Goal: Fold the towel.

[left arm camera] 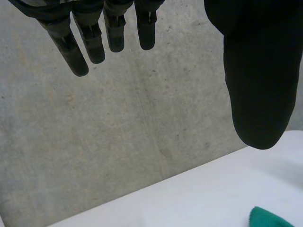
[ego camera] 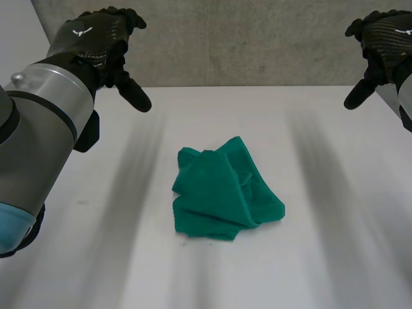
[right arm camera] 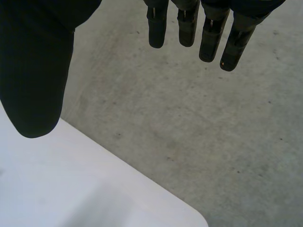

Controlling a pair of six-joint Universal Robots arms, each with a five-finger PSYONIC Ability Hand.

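Lying crumpled in a heap, the green towel [ego camera: 225, 190] is being left untouched mid-bench [ego camera: 335, 257]. The left hand [ego camera: 96, 40] and the right hand [ego camera: 385, 37] are being held open, fingers straight, near the bench's far edge, well apart from the towel, one on either side.

White desk [ego camera: 335, 257], grey wall [ego camera: 257, 38] behind.
We see a plain white desk with a smooth, matte top, its far edge running straight along the grey wall. The wall looks rough and concrete-like to us, mottled with small dark specks and faint lines. In the right wrist view, one desk corner is rounded.
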